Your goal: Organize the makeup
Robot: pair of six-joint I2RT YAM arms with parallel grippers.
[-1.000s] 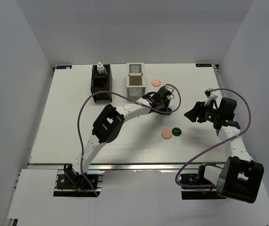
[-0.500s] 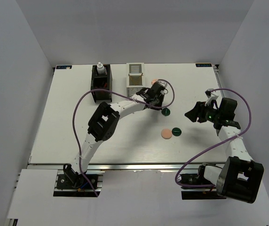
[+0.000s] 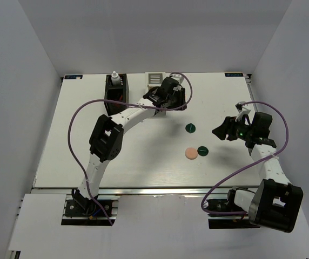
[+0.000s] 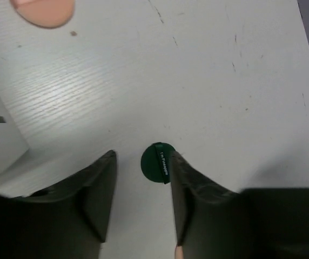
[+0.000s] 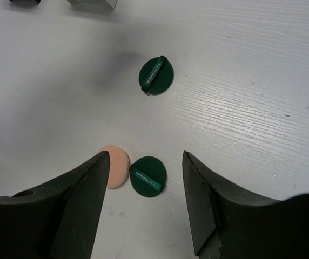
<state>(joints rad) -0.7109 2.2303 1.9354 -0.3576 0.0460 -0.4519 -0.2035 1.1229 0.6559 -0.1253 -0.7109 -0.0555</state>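
Observation:
Two dark-green discs (image 3: 191,128) (image 3: 202,150) and a peach disc (image 3: 191,153) lie flat mid-table. My left gripper (image 3: 175,100) hovers by the white slatted box (image 3: 155,81), open and holding nothing. In its wrist view a green disc (image 4: 157,162) lies on the table just beyond the left gripper (image 4: 142,155), and another peach disc (image 4: 44,8) sits at the top left. My right gripper (image 3: 222,131) stands open above the table. In its wrist view a green disc (image 5: 148,176) and the peach disc (image 5: 115,164) lie below the right gripper (image 5: 146,156), with the other green disc (image 5: 156,74) farther off. A small white bottle (image 3: 114,77) stands in the black slatted box (image 3: 115,102).
Both boxes stand at the table's back edge, the black one left of the white one. Purple cables loop from each arm over the table. White walls enclose the table on the left, back and right.
My left arm has swung back and left from the middle of the table to the white box, leaving a green disc lying there, and its jaws have opened. The right arm has stayed put.

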